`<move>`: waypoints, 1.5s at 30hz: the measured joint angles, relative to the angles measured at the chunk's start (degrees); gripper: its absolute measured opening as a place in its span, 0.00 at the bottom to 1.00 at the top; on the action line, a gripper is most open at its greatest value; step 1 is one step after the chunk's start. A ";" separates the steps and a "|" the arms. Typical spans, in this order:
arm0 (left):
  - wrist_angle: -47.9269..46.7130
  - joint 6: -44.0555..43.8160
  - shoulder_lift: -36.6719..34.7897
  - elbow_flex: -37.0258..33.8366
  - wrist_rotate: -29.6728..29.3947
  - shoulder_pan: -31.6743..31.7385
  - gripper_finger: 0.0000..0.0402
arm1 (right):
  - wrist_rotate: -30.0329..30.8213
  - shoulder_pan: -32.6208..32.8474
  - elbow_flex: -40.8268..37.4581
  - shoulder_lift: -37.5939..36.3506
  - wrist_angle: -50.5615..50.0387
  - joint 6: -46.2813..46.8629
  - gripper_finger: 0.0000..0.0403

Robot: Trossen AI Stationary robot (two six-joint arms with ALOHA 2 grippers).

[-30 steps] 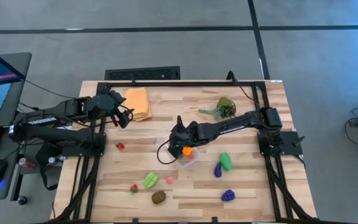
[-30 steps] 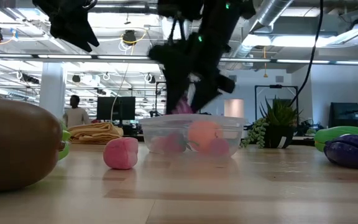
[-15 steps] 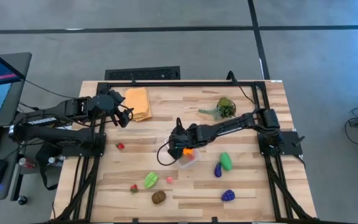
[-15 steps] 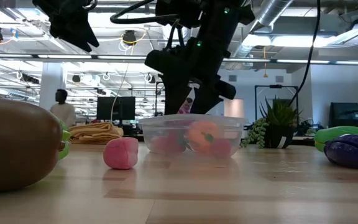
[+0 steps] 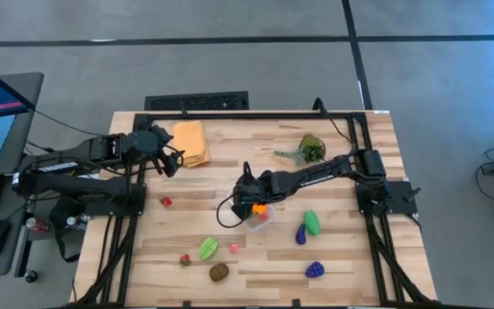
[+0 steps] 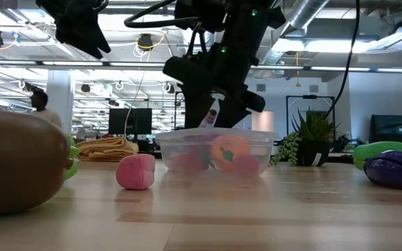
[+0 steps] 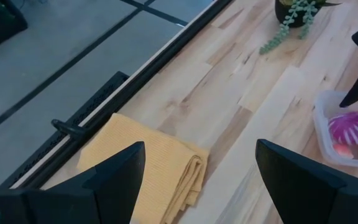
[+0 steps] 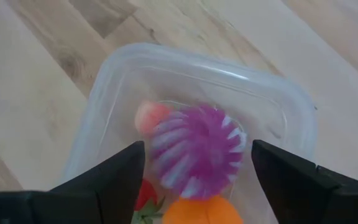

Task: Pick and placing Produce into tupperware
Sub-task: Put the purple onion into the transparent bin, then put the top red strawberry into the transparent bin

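Right gripper (image 5: 247, 204) hangs just above the tupperware (image 8: 110, 81) at mid-table, fingers spread and grasping nothing. Inside the clear container lie a purple ribbed piece (image 8: 194, 149), an orange piece (image 8: 201, 211) and a pink piece (image 8: 149, 115). Left gripper (image 5: 177, 163) waits over the far left of the table, released, beside the folded orange-yellow cloth (image 7: 148, 171). Loose produce stays on the wood: a green piece (image 5: 312, 222) and a purple one (image 5: 301, 233) right of the container, a brown one (image 5: 219, 271) nearer.
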 joint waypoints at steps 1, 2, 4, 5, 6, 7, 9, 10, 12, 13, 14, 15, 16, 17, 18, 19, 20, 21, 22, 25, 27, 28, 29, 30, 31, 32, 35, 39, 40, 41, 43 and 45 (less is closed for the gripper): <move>0.00 -0.09 0.00 0.00 0.00 0.01 0.74 | -0.02 0.00 0.00 0.00 0.00 0.00 0.81; 0.00 -0.09 0.01 0.00 0.02 0.02 0.74 | -0.02 0.00 0.00 0.00 0.00 0.00 0.83; 0.00 -0.11 0.01 0.00 0.04 0.00 0.74 | -0.06 0.00 0.00 0.00 0.00 0.00 0.86; 0.02 -0.11 0.01 0.00 0.04 0.00 0.74 | -0.04 0.00 0.00 0.00 0.00 0.00 0.87; 0.00 -0.11 0.01 0.00 0.07 0.02 0.74 | -0.02 0.00 0.00 0.00 0.00 0.01 0.88; 0.00 -0.11 0.01 0.00 0.08 0.02 0.74 | -0.02 0.00 0.00 0.00 0.01 0.00 0.89; 0.00 -0.13 0.01 0.00 0.52 0.02 0.74 | 0.08 -0.02 0.00 -0.31 -0.05 0.00 0.90; 0.00 -0.14 0.01 0.00 1.07 0.02 0.74 | 0.24 0.00 0.00 -0.69 -0.09 -0.02 0.90; -0.02 -0.14 0.01 0.00 2.74 0.02 0.74 | 1.27 0.04 0.07 -1.92 0.11 -0.02 0.90; -0.08 -0.16 0.01 0.00 3.82 0.02 0.74 | 1.85 0.04 0.07 -2.74 0.04 -0.10 0.90; -0.21 -0.13 0.01 0.00 4.68 0.02 0.74 | 2.42 0.04 0.07 -3.64 0.00 -0.46 0.89; -0.44 -0.10 0.01 0.00 5.42 0.00 0.74 | 3.00 0.04 0.07 -4.70 -0.03 -0.99 0.89; -0.78 -0.09 0.01 0.00 5.95 0.00 0.74 | 3.31 0.04 0.07 -5.88 -0.06 -1.90 0.88; -1.14 -0.08 0.09 0.00 6.28 0.00 0.74 | 3.46 0.02 0.09 -7.06 -0.02 -2.92 0.88; -1.50 -0.07 0.30 0.00 6.36 0.00 0.74 | 3.52 0.02 0.09 -8.30 -0.17 -3.91 0.87; -2.07 -0.09 0.44 0.00 6.41 0.02 0.74 | 3.52 0.04 0.09 -9.54 -0.69 -4.99 0.87; -3.12 -0.10 0.49 0.00 6.43 0.02 0.74 | 3.52 0.14 0.09 -10.64 -1.46 -6.14 0.86; -4.31 -0.11 0.56 0.00 6.43 0.00 0.74 | 3.63 0.34 0.12 -11.64 -2.30 -7.49 0.86; -5.35 -0.11 1.00 0.00 6.43 0.02 0.74 | 4.32 0.62 0.13 -12.63 -3.50 -8.99 0.85; -9.12 -0.11 1.73 -0.04 6.43 0.02 0.74 | 9.41 2.46 0.14 -15.15 -7.95 -12.82 0.84; -10.07 -0.14 2.14 -0.04 6.43 0.02 0.74 | 13.08 3.97 0.15 -16.26 -11.35 -13.77 0.83; -10.39 -0.44 2.28 -0.04 6.39 0.02 0.74 | 14.63 4.72 0.15 -16.67 -13.13 -14.10 0.83; -10.81 -0.84 2.37 -0.04 6.40 0.04 0.74 | 15.81 5.45 0.15 -17.09 -15.03 -14.16 0.83; -10.80 -1.00 2.31 -0.04 6.35 0.02 0.74 | 16.97 6.16 0.15 -17.44 -17.40 -14.17 0.83; -10.31 -1.20 2.20 -0.04 6.25 0.02 0.74 | 17.89 6.80 0.15 -17.69 -20.20 -14.16 0.83; -9.83 -1.55 2.20 -0.04 6.21 0.02 0.74 | 18.14 7.40 0.15 -17.79 -23.27 -14.12 0.83; -8.68 -2.19 2.28 -0.04 6.21 0.02 0.74 | 18.05 8.68 0.15 -17.79 -33.55 -13.39 0.83; -8.20 -2.50 2.21 -1.04 6.22 0.00 0.74 | 21.73 9.18 0.10 -17.79 -49.81 6.67 0.83; -8.31 -2.50 2.23 -1.88 6.27 -0.01 0.74 | 24.14 9.48 -0.13 -17.81 -53.14 11.84 0.83; -8.38 -2.51 2.23 -2.88 6.51 -0.06 0.74 | 26.70 10.19 -0.92 -18.04 -53.21 15.39 0.83; -8.36 -2.52 1.97 -5.48 8.44 -0.07 0.74 | 31.10 12.54 -4.51 -20.61 -49.73 16.99 0.83; -8.41 -3.28 1.95 -8.37 11.90 -0.05 0.74 | 33.55 15.58 -7.70 -23.89 -47.40 17.84 0.82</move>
